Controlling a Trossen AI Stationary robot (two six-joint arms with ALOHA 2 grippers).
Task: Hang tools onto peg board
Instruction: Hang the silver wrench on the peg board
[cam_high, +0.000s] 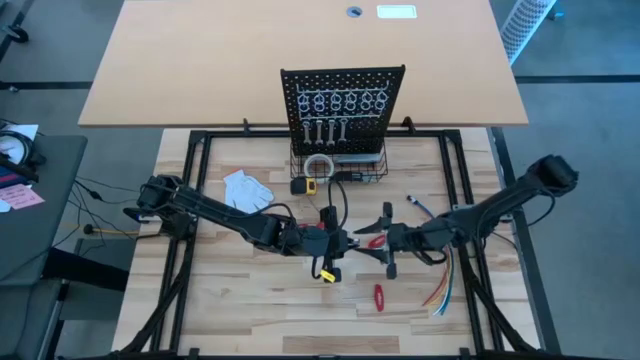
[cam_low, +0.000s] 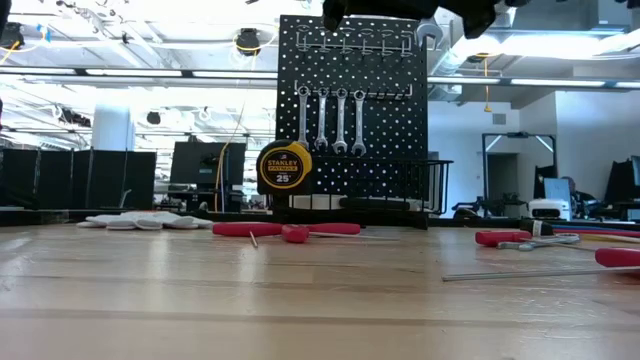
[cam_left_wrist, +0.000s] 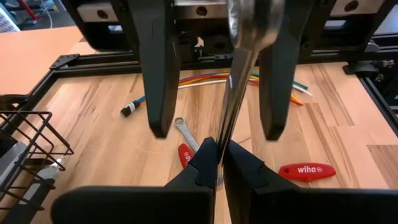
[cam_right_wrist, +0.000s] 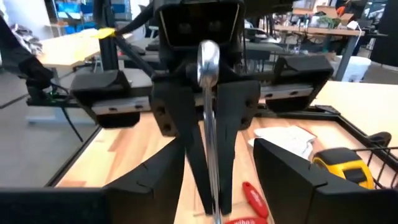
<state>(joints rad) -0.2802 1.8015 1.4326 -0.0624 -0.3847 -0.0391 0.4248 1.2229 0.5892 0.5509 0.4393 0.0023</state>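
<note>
My left gripper (cam_left_wrist: 217, 158) reaches in from the table's left to the middle (cam_high: 335, 243), shut on a slim silver wrench (cam_left_wrist: 239, 87) above the wood. My right gripper (cam_high: 385, 240) faces it from the right. It is open, one finger (cam_left_wrist: 158, 93) on each side of the wrench's shaft, apart from it. The black peg board (cam_high: 343, 105) stands upright at the far middle, with several wrenches (cam_low: 330, 120) hanging on its hooks and a wire basket (cam_high: 345, 168) at its base. My left gripper pinches the wrench's shaft near its lower end (cam_left_wrist: 221, 146) between its two fingertips. It comes from the table's left, slanting a little downward. The wrench stands roughly upright above the fingertips, head (cam_right_wrist: 208, 59) up, lifted clear of the table.
On the wood below lie a wrench (cam_left_wrist: 183, 127), red-handled tools (cam_left_wrist: 308, 169) (cam_high: 380, 297) and coloured wires (cam_high: 440, 290). A yellow tape measure (cam_high: 305, 185) and a white glove (cam_high: 245, 188) lie in front of the board. A black frame (cam_high: 190, 200) borders the work area.
</note>
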